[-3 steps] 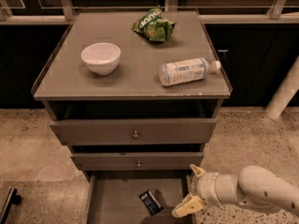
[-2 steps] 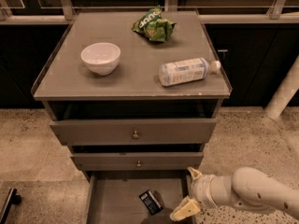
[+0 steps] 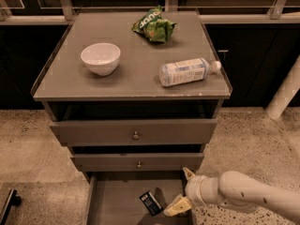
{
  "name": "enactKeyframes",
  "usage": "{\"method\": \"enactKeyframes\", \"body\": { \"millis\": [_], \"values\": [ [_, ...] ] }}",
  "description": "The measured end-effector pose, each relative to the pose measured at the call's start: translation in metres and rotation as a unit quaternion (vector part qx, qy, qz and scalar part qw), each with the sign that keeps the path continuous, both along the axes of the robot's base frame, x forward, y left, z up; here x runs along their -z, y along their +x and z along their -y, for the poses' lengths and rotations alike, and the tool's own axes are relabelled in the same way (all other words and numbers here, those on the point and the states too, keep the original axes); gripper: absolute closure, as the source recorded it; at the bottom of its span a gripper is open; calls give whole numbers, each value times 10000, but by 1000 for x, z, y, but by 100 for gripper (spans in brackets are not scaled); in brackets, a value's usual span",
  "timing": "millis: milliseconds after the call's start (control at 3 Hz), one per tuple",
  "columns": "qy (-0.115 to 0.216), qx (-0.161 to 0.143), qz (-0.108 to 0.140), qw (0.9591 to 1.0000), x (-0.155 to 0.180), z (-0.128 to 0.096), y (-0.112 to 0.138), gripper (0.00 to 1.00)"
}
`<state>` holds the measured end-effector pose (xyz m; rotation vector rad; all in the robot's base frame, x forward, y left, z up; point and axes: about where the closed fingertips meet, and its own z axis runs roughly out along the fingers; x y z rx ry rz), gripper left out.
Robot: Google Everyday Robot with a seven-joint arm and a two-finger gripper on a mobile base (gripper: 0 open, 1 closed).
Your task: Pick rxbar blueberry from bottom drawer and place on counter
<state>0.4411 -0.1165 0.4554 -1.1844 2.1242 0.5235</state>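
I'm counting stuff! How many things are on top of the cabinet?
3: a white bowl on the left, a green chip bag at the back, a bottle lying on the right. The gripper is down at the open bottom drawer.

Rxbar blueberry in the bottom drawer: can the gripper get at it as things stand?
Probably yes: the bottom drawer is pulled open, nothing covers the rxbar blueberry, and the open gripper hangs close beside it.
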Motion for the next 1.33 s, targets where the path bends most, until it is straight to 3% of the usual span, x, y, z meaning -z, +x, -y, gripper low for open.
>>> {"method": "enactKeyframes", "body": {
  "millis": [333,1000,1333],
  "values": [
    [184,141,-76,9997,27,-7,16,0],
    [254,254,-147,9992,38,-7,13,0],
    [450,317,15,9985,62,-13,26,0]
  ]
}}
